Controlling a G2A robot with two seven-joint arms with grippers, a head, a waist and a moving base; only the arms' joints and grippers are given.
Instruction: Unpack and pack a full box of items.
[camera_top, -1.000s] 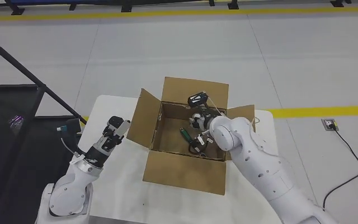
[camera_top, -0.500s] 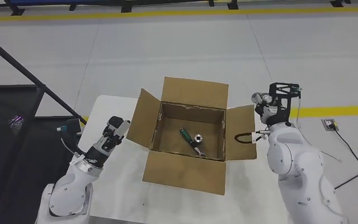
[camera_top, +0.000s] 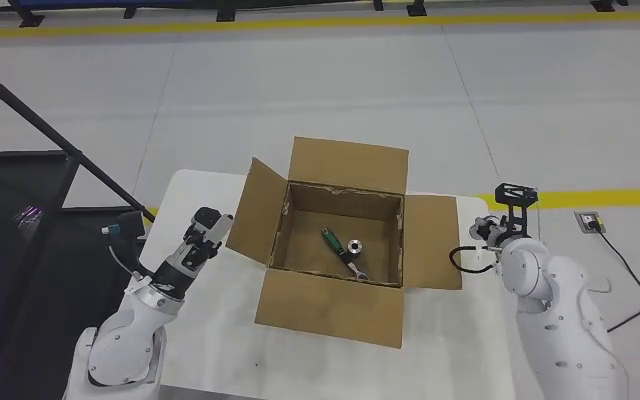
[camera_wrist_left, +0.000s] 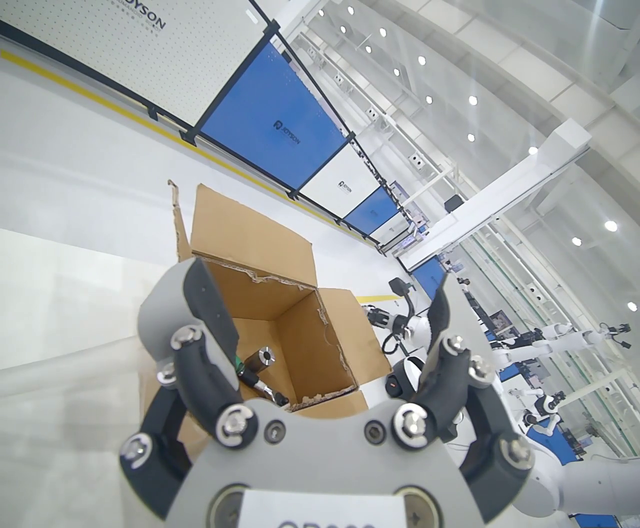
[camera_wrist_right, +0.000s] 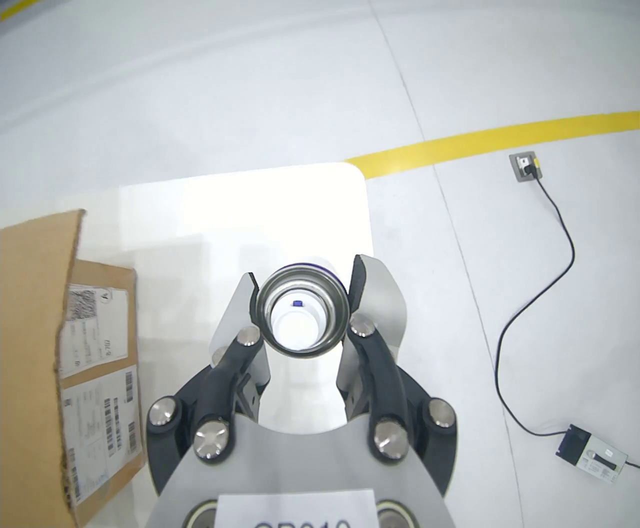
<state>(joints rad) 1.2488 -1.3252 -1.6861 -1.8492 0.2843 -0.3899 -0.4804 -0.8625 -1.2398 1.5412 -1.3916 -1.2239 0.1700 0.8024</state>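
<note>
Two pincers, one carton. R pincer (camera_wrist_right: 304, 272): clenched on a metal-rimmed can (camera_wrist_right: 302, 312) w/ a purple band, seen end-on betw. the fingers (camera_wrist_right: 382, 295). White table (camera_wrist_right: 240, 200) lies beneath it, the rounded table corner just beyond the fingertips. An opened flap (camera_wrist_right: 35, 310) of the box (camera_top: 330, 305) sits just beside it. L pincer (camera_wrist_left: 320, 285): released, nothing betw. its fingers, box mouth ahead of the tips. Well apart from the R pincer, on the box floor: a green-handled wrench (camera_top: 335, 243) and a short steel socket (camera_top: 356, 246), near each other.

Step (judged): unpack phase. The can is out of the box and over the table, not yet set down. Next move prob. calls for lowering until its lower end meets the table, clear of the flap and the table edge, then opening. The can is smooth and round, so a tilted release could let it roll.

Print: the box's outer side wall carries stickers (camera_wrist_right: 95, 350) w/ barcodes and fine text, too small to make out. Each wrist plate has a white tag cut off at the frame edge. Wall panels (camera_wrist_left: 270, 115) beyond the L pincer bear logos, not transcribed.
</note>
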